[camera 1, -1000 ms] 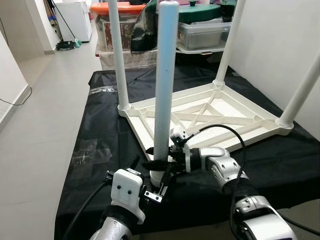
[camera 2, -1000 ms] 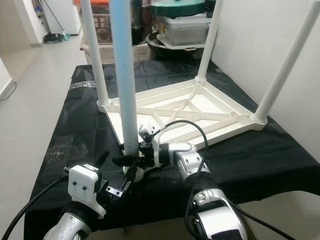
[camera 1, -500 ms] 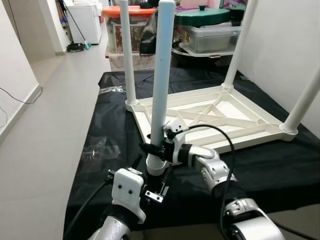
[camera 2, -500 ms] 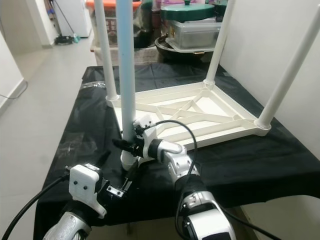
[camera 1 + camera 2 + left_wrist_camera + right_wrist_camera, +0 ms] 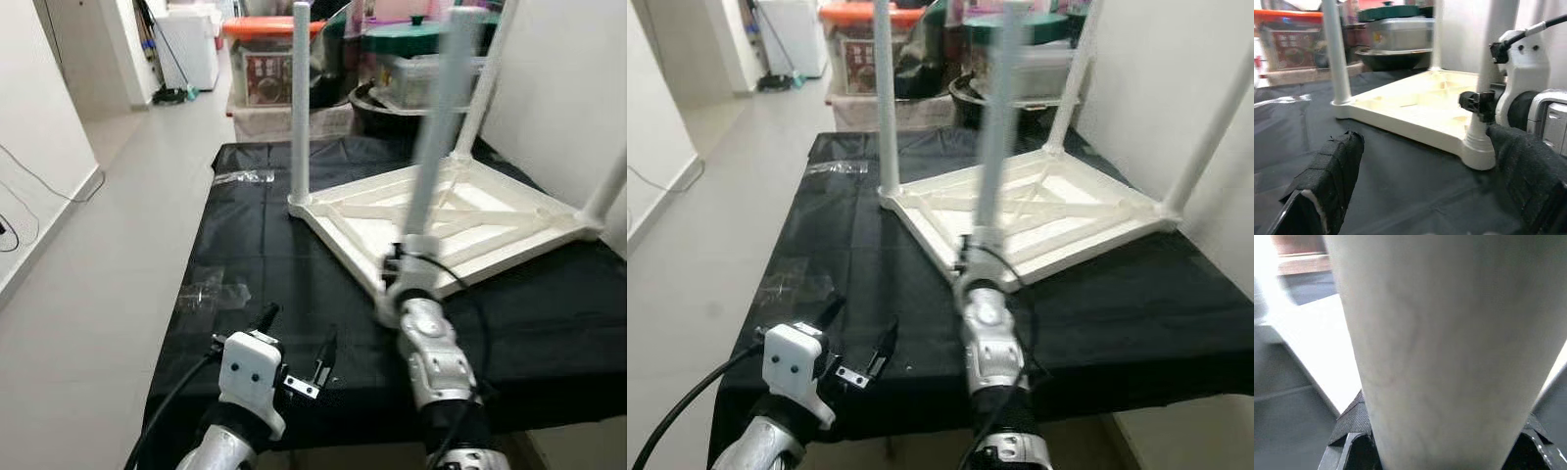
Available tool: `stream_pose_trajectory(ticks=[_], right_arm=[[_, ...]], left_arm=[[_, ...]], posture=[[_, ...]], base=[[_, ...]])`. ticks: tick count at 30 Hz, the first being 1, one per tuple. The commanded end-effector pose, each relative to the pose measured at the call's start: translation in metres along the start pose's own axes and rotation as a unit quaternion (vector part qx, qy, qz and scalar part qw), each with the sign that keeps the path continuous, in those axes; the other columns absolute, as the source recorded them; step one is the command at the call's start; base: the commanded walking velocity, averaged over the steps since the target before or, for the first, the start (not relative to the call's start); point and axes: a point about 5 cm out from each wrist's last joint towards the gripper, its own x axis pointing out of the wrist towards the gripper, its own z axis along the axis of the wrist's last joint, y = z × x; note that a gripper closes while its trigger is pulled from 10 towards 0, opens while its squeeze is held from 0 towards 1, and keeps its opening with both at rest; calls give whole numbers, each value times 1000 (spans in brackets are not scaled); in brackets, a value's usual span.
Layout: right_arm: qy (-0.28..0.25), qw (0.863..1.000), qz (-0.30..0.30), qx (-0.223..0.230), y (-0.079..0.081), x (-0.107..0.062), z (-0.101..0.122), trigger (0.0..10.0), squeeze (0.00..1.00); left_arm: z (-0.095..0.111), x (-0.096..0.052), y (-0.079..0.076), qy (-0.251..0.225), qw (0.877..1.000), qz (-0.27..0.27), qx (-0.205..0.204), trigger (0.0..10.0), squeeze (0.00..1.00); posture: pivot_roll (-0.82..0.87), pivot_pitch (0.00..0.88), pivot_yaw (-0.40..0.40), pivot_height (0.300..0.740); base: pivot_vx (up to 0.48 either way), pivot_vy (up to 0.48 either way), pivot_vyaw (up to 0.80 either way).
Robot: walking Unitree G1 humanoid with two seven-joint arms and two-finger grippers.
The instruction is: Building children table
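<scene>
Fingers of the right gripper [image 5: 400, 262] pinch the white table leg [image 5: 434, 147] just above its foot, at the near corner of the upside-down table top [image 5: 460, 220]. The leg leans a little. The table top lies on the black cloth [image 5: 265, 264], toward its far right side. The left gripper [image 5: 297, 345] hovers over the cloth's near edge, fingers spread and holding nothing.
</scene>
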Motion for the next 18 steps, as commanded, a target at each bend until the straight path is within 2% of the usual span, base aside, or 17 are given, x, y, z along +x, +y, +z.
stream_pose_trajectory(ticks=[1, 2, 3, 4, 5, 7, 8, 9, 12, 13, 17, 18], right_arm=[[-7, 999, 12, 32, 21, -8, 2, 0, 0], [-10, 999, 14, 38, 26, -6, 3, 0, 0], [-15, 999, 26, 41, 31, -5, 4, 588, 0], [-15, 999, 26, 41, 31, -5, 4, 588, 0], [-22, 998, 41, 37, 35, -3, 7, 10000, 0], [-22, 998, 41, 37, 35, -3, 7, 10000, 0], [-27, 996, 74, 38, 40, -1, 8, 10000, 0], [-35, 993, 102, 39, 43, -1, 9, 10000, 1000], [-41, 993, 108, 36, 42, 0, 9, 10000, 1000], [-40, 992, 112, 39, 41, 0, 10, 10000, 71], [-43, 990, 123, 48, 39, 2, 12, 10000, 71], [-60, 983, 165, 51, 38, 6, 18, 10000, 0]], left_arm=[[-2, 0, 0, 4, 1000, -1, -1, 10000, 0], [-2, 0, 0, 4, 1000, -1, -1, 10000, 0], [-2, 1, -1, 3, 1000, -1, -2, 10000, 0], [-2, 1, -1, 3, 1000, -1, -2, 10000, 0], [-2, 1, -1, 3, 1000, 1, -3, 10000, 0], [-2, 1, -1, 3, 1000, 1, -3, 10000, 0], [-2, 1, -1, 3, 1000, 1, -4, 10000, 0], [-2, 1, -1, 3, 1000, 0, -5, 10000, 0], [-2, 1, -1, 3, 1000, 0, -5, 10000, 0], [-3, 1, -1, 4, 1000, -1, -5, 10000, 0], [-3, 1, -1, 4, 1000, -1, -5, 10000, 0], [-3, 1, -1, 4, 1000, -1, -4, 10000, 0]], posture=[[85, 0, -11, 740], [85, 0, -11, 740], [78, 0, -18, 740], [78, 0, -18, 740], [71, 0, -26, 740], [71, 0, -26, 740], [48, 0, -19, 740], [40, 0, -9, 740], [40, 0, -9, 740], [42, 0, -10, 740], [42, 0, -10, 740], [42, 0, -10, 740]], base=[[0, 0, 0], [0, 0, 0], [0, 0, 0], [0, 0, 0], [0, 0, 0], [0, 0, 0], [0, 0, 0], [0, 0, 0], [0, 0, 0], [0, 0, 0], [0, 0, 0], [0, 0, 0]])
